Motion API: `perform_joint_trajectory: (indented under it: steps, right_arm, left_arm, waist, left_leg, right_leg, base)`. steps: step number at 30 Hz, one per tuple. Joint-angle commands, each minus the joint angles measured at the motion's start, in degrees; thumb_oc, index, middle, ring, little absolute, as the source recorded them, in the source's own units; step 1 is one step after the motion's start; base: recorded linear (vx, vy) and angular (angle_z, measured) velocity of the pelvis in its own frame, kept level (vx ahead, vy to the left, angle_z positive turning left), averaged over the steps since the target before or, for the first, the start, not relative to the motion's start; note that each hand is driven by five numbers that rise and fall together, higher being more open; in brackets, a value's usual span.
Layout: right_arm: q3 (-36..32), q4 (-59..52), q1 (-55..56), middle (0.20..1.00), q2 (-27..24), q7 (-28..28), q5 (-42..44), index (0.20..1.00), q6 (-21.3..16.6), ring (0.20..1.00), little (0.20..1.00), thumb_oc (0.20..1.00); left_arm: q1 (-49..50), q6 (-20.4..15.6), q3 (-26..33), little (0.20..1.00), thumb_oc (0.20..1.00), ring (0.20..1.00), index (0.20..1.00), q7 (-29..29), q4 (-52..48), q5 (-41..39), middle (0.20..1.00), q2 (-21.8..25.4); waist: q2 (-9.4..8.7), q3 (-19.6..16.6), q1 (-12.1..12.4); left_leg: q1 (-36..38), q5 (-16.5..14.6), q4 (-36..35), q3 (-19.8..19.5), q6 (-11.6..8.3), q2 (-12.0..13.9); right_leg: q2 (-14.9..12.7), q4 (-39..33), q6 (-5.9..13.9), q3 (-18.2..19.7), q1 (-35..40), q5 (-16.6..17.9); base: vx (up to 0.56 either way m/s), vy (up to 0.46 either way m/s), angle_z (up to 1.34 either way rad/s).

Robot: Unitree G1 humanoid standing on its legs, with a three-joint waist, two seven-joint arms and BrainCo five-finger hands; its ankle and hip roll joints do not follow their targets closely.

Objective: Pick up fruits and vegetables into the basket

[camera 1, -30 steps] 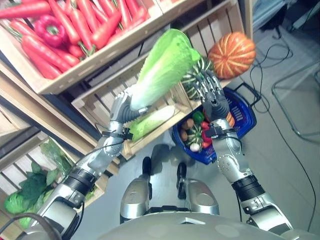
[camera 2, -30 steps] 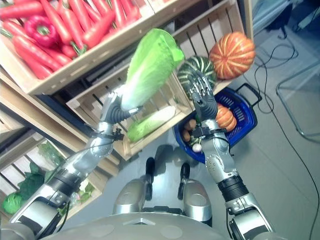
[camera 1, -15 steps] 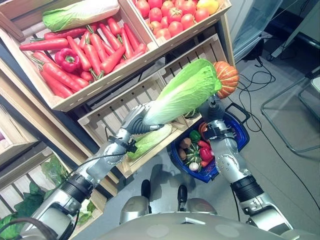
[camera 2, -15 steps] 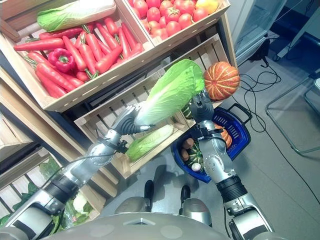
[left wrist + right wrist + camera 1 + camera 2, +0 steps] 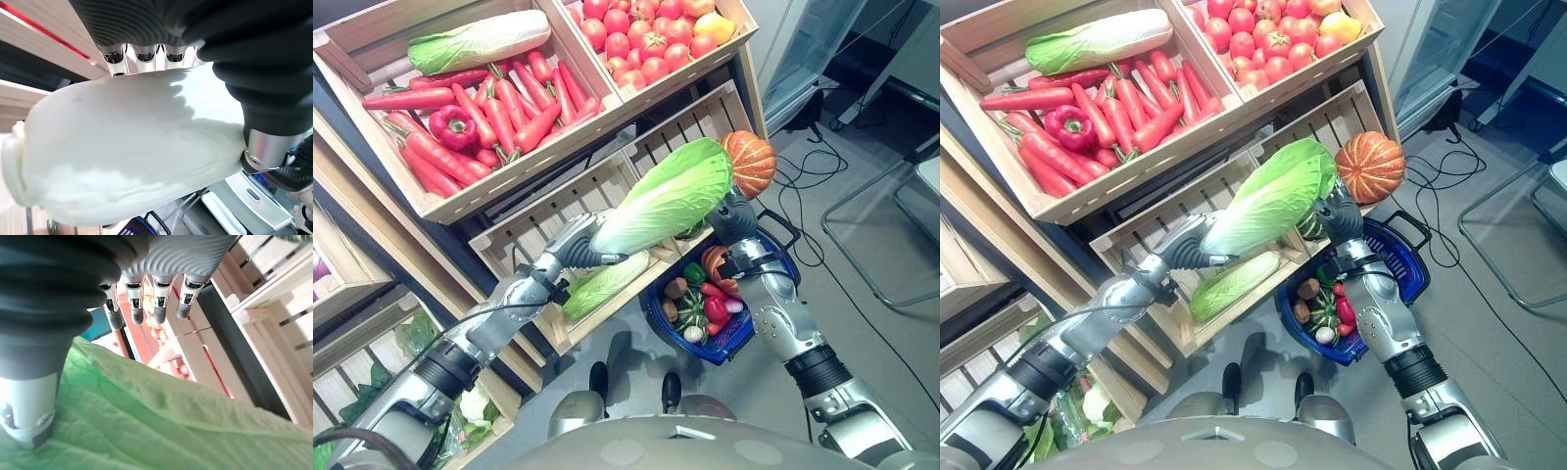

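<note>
Left hand [image 5: 576,245] clamped on cabbage [image 5: 666,196] stem, long axis running up-right over wooden shelf crates; right hand [image 5: 1340,217] loose-fingered, touching leafy end.

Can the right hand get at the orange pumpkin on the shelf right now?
Probably not cleanly. The right hand sits open under the leafy end of the cabbage that the left hand grips by the stem. The pumpkin lies just beyond, but the cabbage crowds the approach.

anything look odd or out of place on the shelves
One thing: a napa cabbage lies across the top of the carrot crate, with a red bell pepper among the carrots. Both look misfiled; nothing looks spilled or damaged.
</note>
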Motion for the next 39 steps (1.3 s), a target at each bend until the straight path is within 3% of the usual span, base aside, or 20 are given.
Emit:
perform_joint_trajectory:
  steps: [1,10,16,21,27,34,39]
  right_arm:
    - [3.5,-6.3,-2.3,1.0,0.6,2.9,-1.8,1.0,0.1,1.0,1.0,1.0]
    - [4.8,-6.4,-1.0,1.0,1.8,0.4,-2.0,1.0,1.2,1.0,1.0,1.0]
    - [4.1,-5.7,-1.7,1.0,3.3,-1.0,-1.8,1.0,0.4,1.0,1.0,1.0]
    - [1.2,-6.4,0.5,1.0,4.7,-1.4,-1.9,1.0,-0.7,1.0,1.0,1.0]
    - [-0.7,-8.6,2.4,1.0,6.2,-1.8,-2.6,1.0,-0.9,1.0,1.0,1.0]
    - [-1.0,-9.6,2.0,1.0,6.2,-1.5,-2.6,1.0,0.1,1.0,1.0,1.0]
    - [-0.2,-9.4,1.6,1.0,6.1,-0.3,-2.8,1.0,0.0,1.0,1.0,1.0]
  left_arm:
    - [-2.2,-2.5,-3.6,0.2,0.2,0.2,0.2,-2.0,-4.7,-0.7,0.2,0.6]
    - [-1.3,-0.2,-3.2,0.2,0.2,0.2,0.2,-1.3,-6.4,-1.6,0.2,0.1]
    - [0.4,0.2,0.6,0.2,0.2,0.2,0.2,9.4,-3.5,-4.3,0.2,-2.2]
    - [4.3,-4.2,8.5,0.2,0.2,0.2,0.2,19.6,-3.3,-5.9,0.2,-4.3]
    - [7.1,-5.9,14.4,0.2,0.2,0.2,0.2,26.4,-4.7,-4.8,0.2,-6.6]
    - [7.3,-4.3,14.8,0.2,0.2,0.2,0.2,24.9,-4.3,-4.0,0.2,-7.2]
    - [6.1,-5.1,12.3,0.2,0.2,0.2,0.2,22.4,-3.4,-2.3,0.2,-6.8]
  waist:
    - [-2.05,-3.3,0.4]
    - [-2.08,-3.8,0.2]
    - [-2.32,-3.9,0.9]
    - [-2.77,-4.1,1.7]
    - [-3.16,-4.1,2.0]
    - [-3.28,-4.3,1.9]
    - [-3.3,-4.4,1.6]
  left_leg:
    - [-0.1,-5.5,0.1,0.4,2.91,-3.1]
    - [-0.3,-5.5,0.1,1.0,3.07,-2.9]
    - [-0.5,-5.6,0.1,0.6,2.98,-2.9]
    - [-0.7,-5.6,0.1,0.3,2.93,-2.8]
    - [-0.6,-5.9,0.1,-0.1,2.76,-2.9]
    - [-0.6,-5.9,0.1,-0.3,2.54,-2.8]
    - [-0.8,-5.6,0.1,-0.1,2.51,-2.8]
  right_leg:
    - [-2.6,0.2,5.46,0.8,-1.8,0.6]
    - [-2.8,0.2,5.63,1.0,-2.3,0.8]
    - [-2.8,0.2,5.48,0.8,-2.4,0.8]
    - [-2.9,0.2,5.11,0.6,-2.6,0.9]
    - [-2.8,0.2,4.71,0.5,-2.4,0.5]
    - [-2.7,0.2,4.49,0.6,-2.3,0.3]
    - [-2.7,0.2,4.56,0.8,-2.6,0.6]
  base:
    - [0.0,0.0,0.0]
    - [0.0,0.0,0.0]
    - [0.0,0.0,0.0]
    - [0.0,0.0,0.0]
    - [0.0,0.0,0.0]
    - [0.0,0.0,0.0]
    - [0.0,0.0,0.0]
